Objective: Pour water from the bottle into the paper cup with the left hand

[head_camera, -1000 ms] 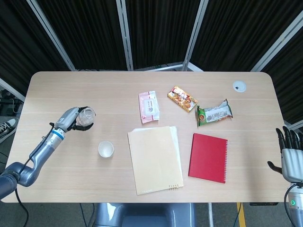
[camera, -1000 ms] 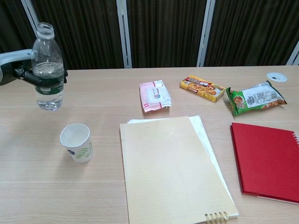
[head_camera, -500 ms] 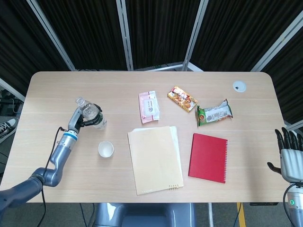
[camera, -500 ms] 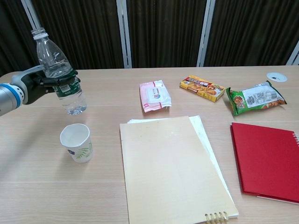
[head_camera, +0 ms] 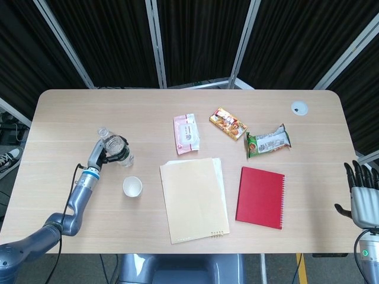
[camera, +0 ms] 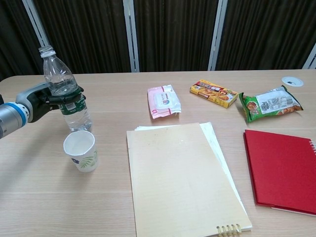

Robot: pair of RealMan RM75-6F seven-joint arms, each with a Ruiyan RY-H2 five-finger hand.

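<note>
At the left of the frame, the left robot hand grips the clear plastic water bottle around its green label, neck leaning slightly away from the white paper cup just below it, apparently uncapped, being lowered toward the tabletop.

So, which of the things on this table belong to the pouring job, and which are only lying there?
Belong to the job:
- bottle, gripped by the left hand
- paper cup, standing upright just in front of the bottle

Only lying there:
- wet wipes pack
- yellow snack box
- green snack bag
- tan notepad
- red notebook
</note>
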